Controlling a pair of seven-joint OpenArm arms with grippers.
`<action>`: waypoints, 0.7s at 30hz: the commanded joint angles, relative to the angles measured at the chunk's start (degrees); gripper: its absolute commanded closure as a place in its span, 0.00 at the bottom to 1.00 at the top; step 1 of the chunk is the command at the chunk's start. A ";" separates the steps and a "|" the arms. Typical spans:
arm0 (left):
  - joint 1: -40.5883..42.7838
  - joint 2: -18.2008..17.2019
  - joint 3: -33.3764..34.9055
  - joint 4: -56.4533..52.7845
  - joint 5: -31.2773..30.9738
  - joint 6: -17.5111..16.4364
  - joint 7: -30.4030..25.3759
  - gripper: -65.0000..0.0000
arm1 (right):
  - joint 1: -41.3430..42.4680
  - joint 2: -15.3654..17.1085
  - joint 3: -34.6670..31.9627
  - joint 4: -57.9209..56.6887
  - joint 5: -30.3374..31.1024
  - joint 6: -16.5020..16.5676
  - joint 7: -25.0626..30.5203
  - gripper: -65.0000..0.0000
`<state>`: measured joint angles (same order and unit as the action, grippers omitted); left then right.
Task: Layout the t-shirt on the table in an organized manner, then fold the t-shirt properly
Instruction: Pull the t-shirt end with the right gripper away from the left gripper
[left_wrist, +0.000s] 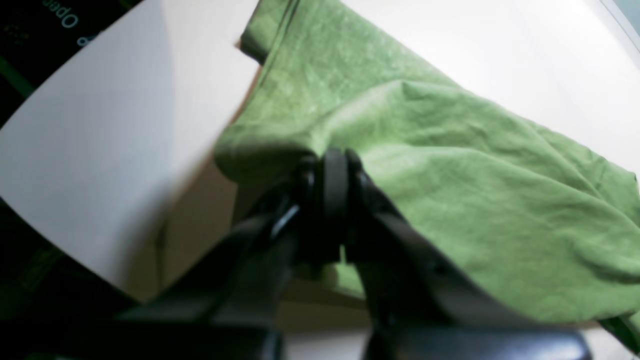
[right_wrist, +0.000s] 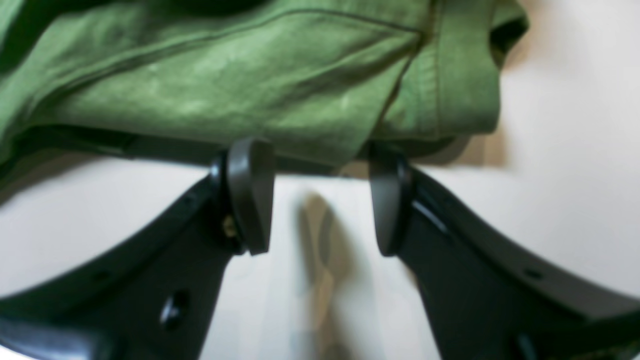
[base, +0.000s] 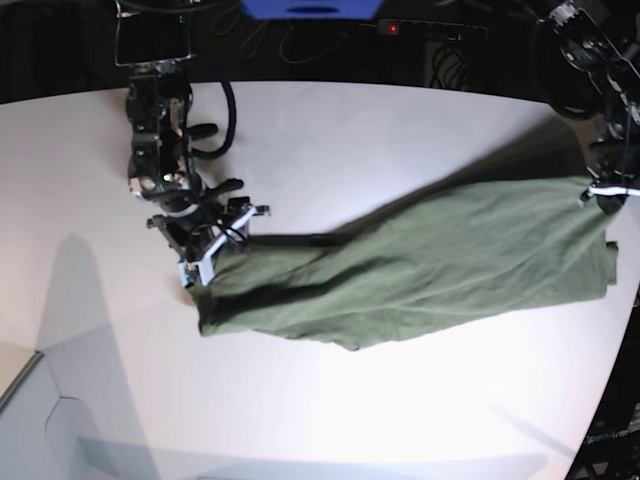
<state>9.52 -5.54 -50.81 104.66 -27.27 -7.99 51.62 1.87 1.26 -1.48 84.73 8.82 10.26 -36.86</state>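
Cloth is what the whole moment turns on: the t-shirt (base: 420, 270) lies stretched into a long, rumpled band across the table (base: 330, 130), running from near the right edge toward the middle of the worktop, its lower hem line sagging and several creases crossing it. It is bunched and partly doubled over rather than spread, and neither sleeve is clearly laid out (a hemmed opening shows in both wrist views, but which part of the shirt it belongs to I cannot tell).

The left gripper (left_wrist: 334, 172) is pinched tight on a gather of the fabric at the shirt's end by the table's right edge, and the cloth drapes away from that pinch. At the opposite end, the right gripper (right_wrist: 320, 197) stands with its fingers apart, the tips right at the shirt's edge; between them only bare tabletop shows, so it holds nothing.

By my reading the task is early. The shirt has been drawn out lengthwise, yet the layout step is unfinished: the body needs flattening, the sleeves need opening to the sides, and the wrinkles need smoothing. No fold looks deliberate so far, so all of the folding remains.
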 joint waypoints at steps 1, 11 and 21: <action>-0.33 -0.74 -0.31 1.23 -0.47 -0.14 -1.11 1.00 | 1.16 -0.07 -0.06 0.85 0.37 -0.11 1.21 0.53; -0.33 -0.74 -0.40 1.23 -0.47 -0.14 -1.11 1.00 | 3.80 -0.07 -1.21 -3.37 0.37 -0.11 1.21 0.58; -0.07 -0.74 -0.40 2.02 -0.47 -0.14 -1.11 1.00 | 1.96 0.37 -1.21 1.12 0.37 -0.11 1.13 1.00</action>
<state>9.74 -5.52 -50.92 105.25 -27.27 -7.99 51.64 3.11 1.41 -2.74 84.51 8.86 10.26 -37.19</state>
